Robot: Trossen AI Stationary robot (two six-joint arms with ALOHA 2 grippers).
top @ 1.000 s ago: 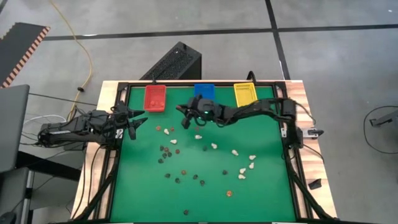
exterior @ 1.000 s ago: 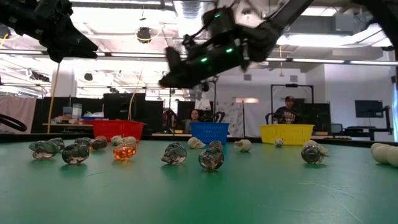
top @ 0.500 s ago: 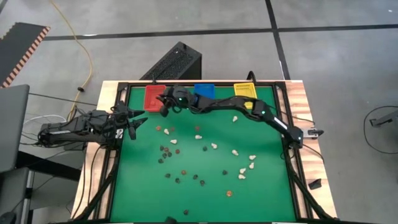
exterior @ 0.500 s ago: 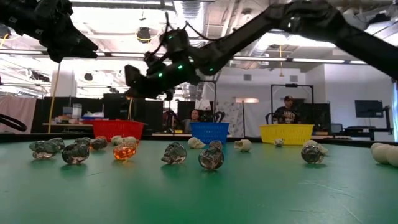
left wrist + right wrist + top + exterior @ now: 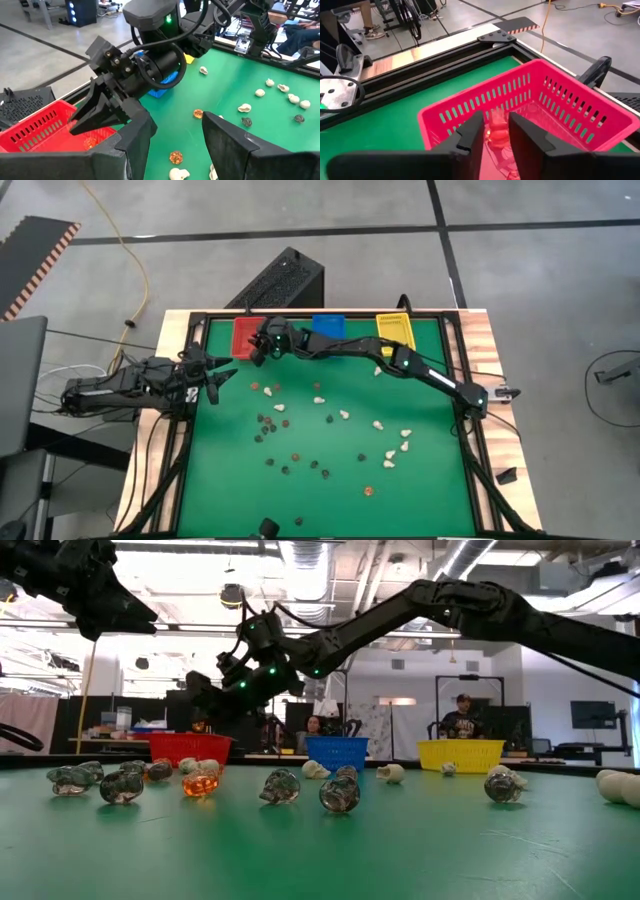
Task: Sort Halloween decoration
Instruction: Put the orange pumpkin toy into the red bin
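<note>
Small Halloween decorations (image 5: 320,425) in cream, dark and orange-brown lie scattered on the green mat. My right gripper (image 5: 496,135) reaches over the red bin (image 5: 560,115) at the far edge, and its fingers stand a little apart. An orange trinket (image 5: 496,131) shows in the gap between them, above the bin's inside. My left gripper (image 5: 175,130) hangs open over the mat's left edge, holding nothing. It points toward the right gripper (image 5: 87,122). My right gripper has the orange trinket (image 5: 496,131) in the gap between its parted fingers, which slant down over the red bin's near wall. I cannot tell whether either finger touches it.
A blue bin (image 5: 328,326) and a yellow bin (image 5: 394,332) stand beside the red bin (image 5: 250,337) along the far edge. A black frame (image 5: 460,430) borders the mat. People sit in the room beyond the table.
My right gripper has swept along the far edge toward the table's left, from in front of the blue bin to over the red bin, sinking a little as the arm stretched out.
</note>
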